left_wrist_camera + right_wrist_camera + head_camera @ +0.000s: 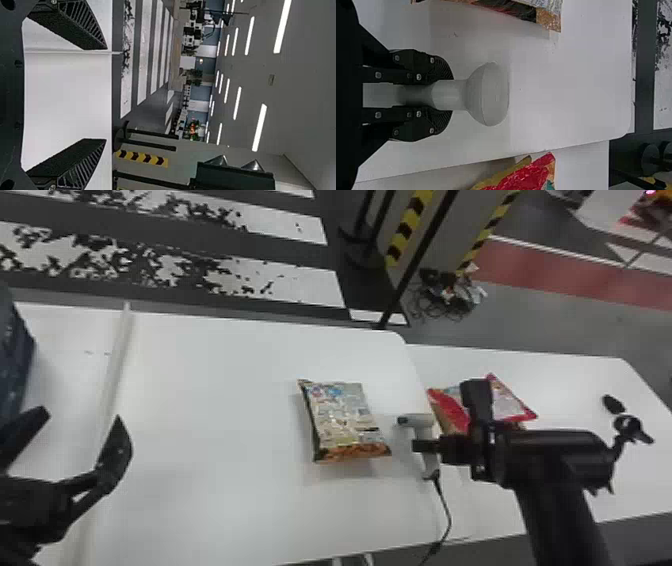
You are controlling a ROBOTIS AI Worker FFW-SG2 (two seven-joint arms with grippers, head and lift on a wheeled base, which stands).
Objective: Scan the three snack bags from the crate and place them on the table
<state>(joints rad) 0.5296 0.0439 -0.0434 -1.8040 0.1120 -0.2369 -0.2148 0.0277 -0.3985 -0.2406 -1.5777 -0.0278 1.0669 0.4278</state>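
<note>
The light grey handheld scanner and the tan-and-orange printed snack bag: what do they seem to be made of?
Light grey handheld scanner: probably hard plastic with a satin to matte finish, going by its smooth, moulded-looking curves and soft shading.
Tan-and-orange printed snack bag: thin flexible film, slightly glossy, judging by its crinkled, puffed body; whether plain plastic or foil-lined stays open.

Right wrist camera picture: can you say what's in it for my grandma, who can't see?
The robot's right gripper holds a pale grey scanner between its two black fingers, over a white table. Part of one snack bag lies on that table, and part of a red snack bag lies past its edge.
</note>
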